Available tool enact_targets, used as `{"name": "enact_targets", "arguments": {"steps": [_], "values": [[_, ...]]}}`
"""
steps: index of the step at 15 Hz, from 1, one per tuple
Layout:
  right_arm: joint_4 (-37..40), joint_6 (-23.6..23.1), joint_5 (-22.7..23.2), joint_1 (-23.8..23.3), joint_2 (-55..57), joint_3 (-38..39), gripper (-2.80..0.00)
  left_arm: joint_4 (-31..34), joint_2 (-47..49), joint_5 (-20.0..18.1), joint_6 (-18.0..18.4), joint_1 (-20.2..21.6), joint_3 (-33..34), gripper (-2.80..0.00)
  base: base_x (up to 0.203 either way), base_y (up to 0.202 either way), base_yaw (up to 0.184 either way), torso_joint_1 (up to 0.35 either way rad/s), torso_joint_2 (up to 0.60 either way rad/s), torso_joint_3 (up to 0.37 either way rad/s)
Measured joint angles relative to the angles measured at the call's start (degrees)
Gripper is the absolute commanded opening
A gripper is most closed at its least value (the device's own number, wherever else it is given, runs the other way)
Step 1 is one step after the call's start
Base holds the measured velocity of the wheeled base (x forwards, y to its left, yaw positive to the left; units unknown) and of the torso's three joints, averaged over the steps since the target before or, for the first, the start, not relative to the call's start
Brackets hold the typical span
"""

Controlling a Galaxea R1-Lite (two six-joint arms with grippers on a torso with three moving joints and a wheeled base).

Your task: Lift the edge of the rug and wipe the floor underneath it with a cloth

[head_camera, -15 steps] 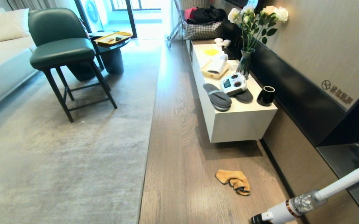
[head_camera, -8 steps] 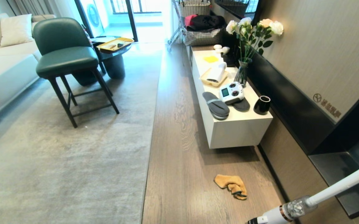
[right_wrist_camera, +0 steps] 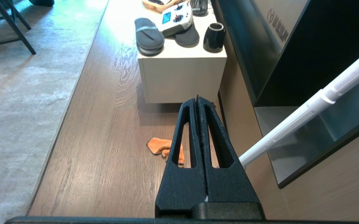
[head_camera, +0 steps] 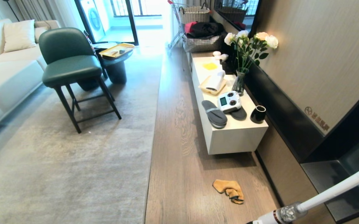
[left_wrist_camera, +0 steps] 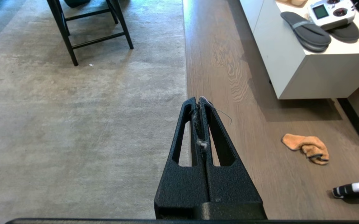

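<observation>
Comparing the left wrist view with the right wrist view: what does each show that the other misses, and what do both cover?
Left wrist only: the left gripper, shut, lint between its fingers, above the rug edge, and the vacuum head.

Right wrist only: the right gripper, shut, the whole black cup, the white vacuum tube and the dark wall recess.

Both: the cloth lying loose on the floor, the white cabinet, the slippers, the remote controller.

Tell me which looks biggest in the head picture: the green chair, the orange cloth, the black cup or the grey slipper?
Biggest to smallest, as they look:
1. green chair
2. grey slipper and orange cloth look about the same, and the cloth lies nearer the camera, so I won't rank them.
3. black cup
</observation>
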Motion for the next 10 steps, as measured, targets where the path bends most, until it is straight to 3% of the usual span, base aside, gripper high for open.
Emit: {"name": "enact_targets", "arguments": {"steps": [10], "values": [[0.0,0.0,0.0,0.0,0.0,0.0,-2.8,0.0,0.0,0.0,0.0,0.0,0.0,-2.8,0.0,0.0,0.0,0.22,-0.57,-0.354]]}}
